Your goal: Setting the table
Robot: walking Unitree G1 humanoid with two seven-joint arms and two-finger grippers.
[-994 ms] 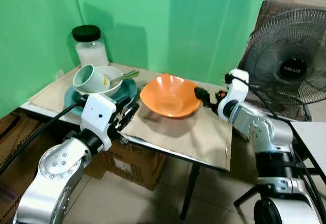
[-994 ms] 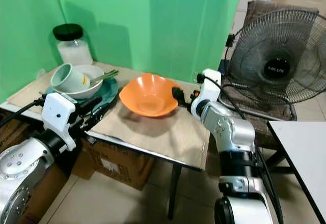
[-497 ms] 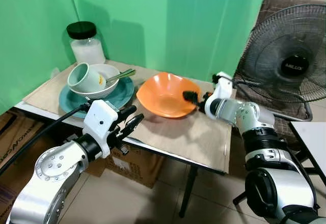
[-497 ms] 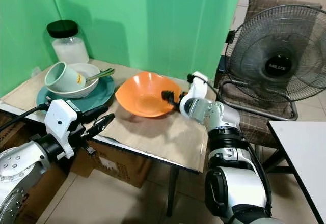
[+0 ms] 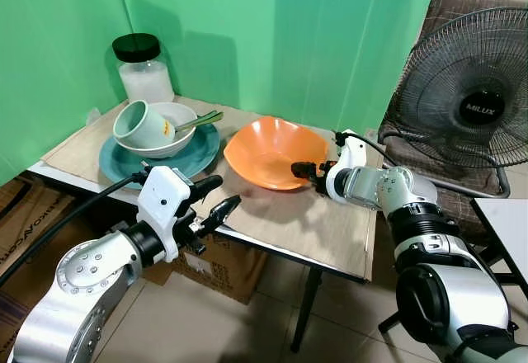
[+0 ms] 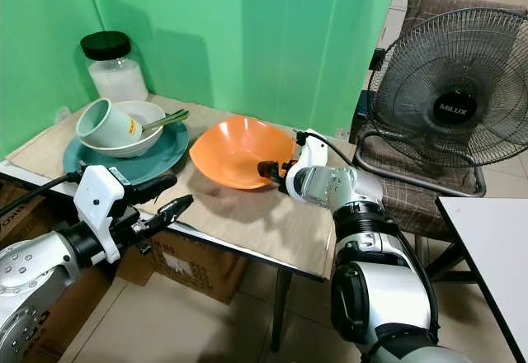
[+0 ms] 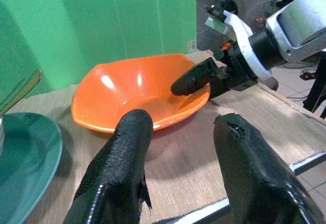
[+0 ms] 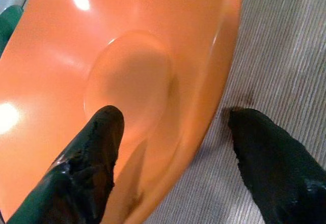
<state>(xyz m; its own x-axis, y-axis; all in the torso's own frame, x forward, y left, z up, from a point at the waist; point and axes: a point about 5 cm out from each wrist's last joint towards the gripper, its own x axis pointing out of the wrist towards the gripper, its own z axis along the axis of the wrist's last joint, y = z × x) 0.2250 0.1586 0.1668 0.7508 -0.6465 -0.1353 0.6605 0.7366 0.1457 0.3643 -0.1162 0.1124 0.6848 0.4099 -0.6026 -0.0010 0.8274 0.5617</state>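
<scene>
**Right gripper straddling the rim of the orange bowl**

I have the right gripper (image 5: 302, 169) at the near right edge of the orange bowl (image 5: 272, 150). In the right wrist view its fingers (image 8: 89, 158) stand wide apart, one over the inside of the bowl and the other outside over the mat, with the rim running between them. I cannot tell from these views whether either finger touches the bowl; the jaws are not closed on it.

The bowl sits upright on the tan mat (image 5: 330, 223) that covers the table (image 5: 272, 252), roughly at the middle of the tabletop. Just beside it, to my left, is the teal plate (image 5: 132, 161). A white bowl (image 5: 177, 124) rests on that plate, with a pale green mug (image 5: 136, 125) tipped on its side in it and a utensil handle (image 5: 202, 120) sticking out toward the orange bowl. Behind the plate, against the green backdrop (image 5: 272, 33), stands a glass jar (image 5: 142, 74) with a black lid.

My left gripper (image 5: 213, 200) hangs at the front edge of the table, below the plate, holding nothing. Its fingers (image 7: 122, 158) are spread wide, and through the gap the left wrist view looks straight across the mat at the orange bowl and the right gripper.

Off the table's right end there is a standing fan (image 5: 470, 103) in front of a chair (image 5: 450, 8). A cardboard box (image 5: 219, 264) sits on the floor under the table.
</scene>
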